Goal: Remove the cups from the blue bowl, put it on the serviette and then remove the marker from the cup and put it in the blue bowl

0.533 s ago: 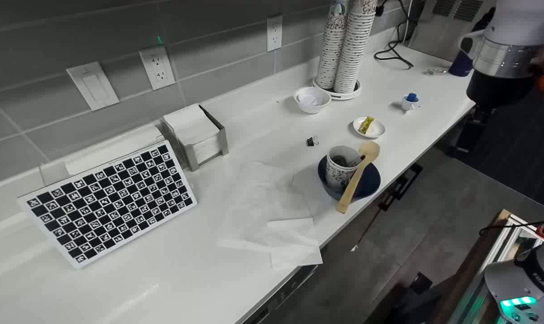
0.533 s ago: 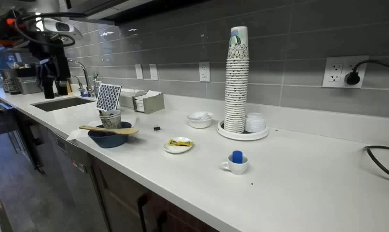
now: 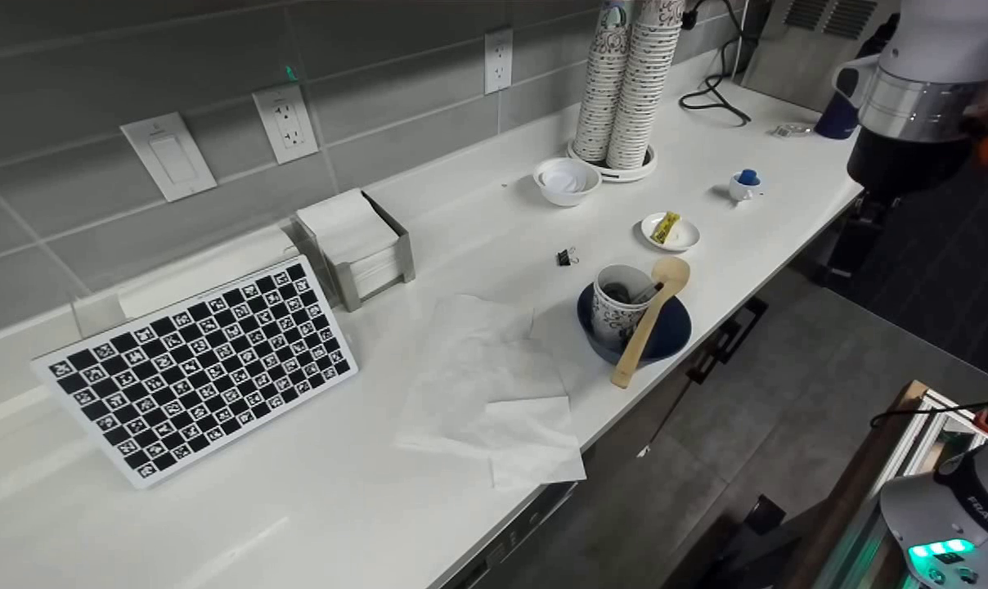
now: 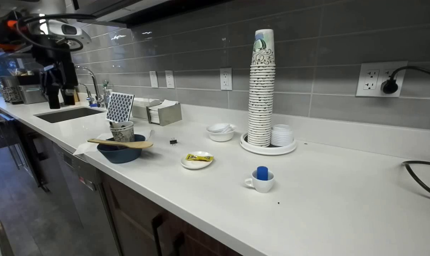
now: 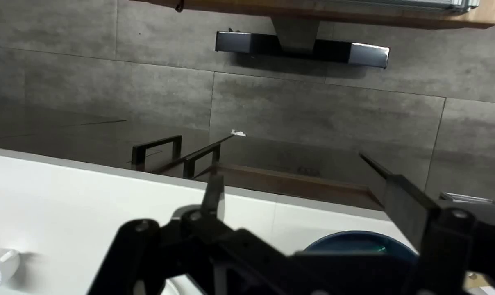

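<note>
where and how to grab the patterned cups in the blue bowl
Grip the patterned cups by their outside wall just under the rims, probably from above, since they rise above the blue bowl. The wooden spoon lies across the bowl beside them, so I'd close the open hand along the spoon's length, avoiding it.

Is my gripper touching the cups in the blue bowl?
Apart. In an exterior view, the sink and white counter show plainly between the gripper and the cups in the blue bowl.

Bowl [image 3: 674, 329]: on counter [image 3: 298, 499], between serviette [image 3: 494, 368] and plate [image 3: 687, 236]. Cups [image 3: 614, 317]: in bowl. Spoon [image 3: 646, 327]: across bowl rim. Packet [image 3: 666, 228]: on plate. Clip [image 3: 563, 258]: on counter, near plate.
</note>
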